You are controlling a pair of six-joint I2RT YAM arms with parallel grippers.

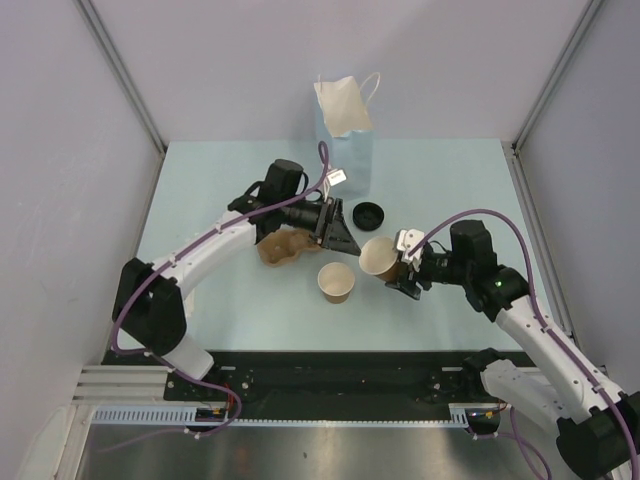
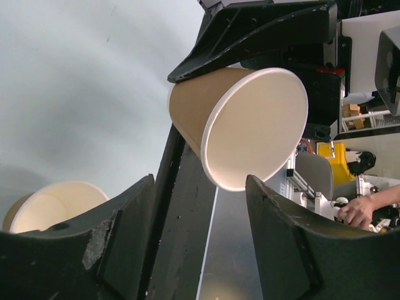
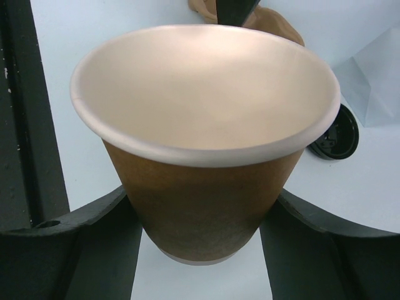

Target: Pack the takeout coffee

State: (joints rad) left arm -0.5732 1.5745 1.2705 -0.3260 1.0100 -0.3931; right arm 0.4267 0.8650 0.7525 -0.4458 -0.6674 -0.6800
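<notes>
Because the kraft cup [image 3: 201, 181] looks light and crushable, the right gripper [image 3: 202, 228] clamps its lower wall, the left gripper [image 2: 200, 250] gaping empty.

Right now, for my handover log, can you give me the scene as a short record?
held cup: tilted, gripped between the right fingers
second cup: upright on the table, no lid
lid: flat on the table, near the bag
left fingers: apart, nothing between them, by the carrier
bag: upright at the far edge
</notes>
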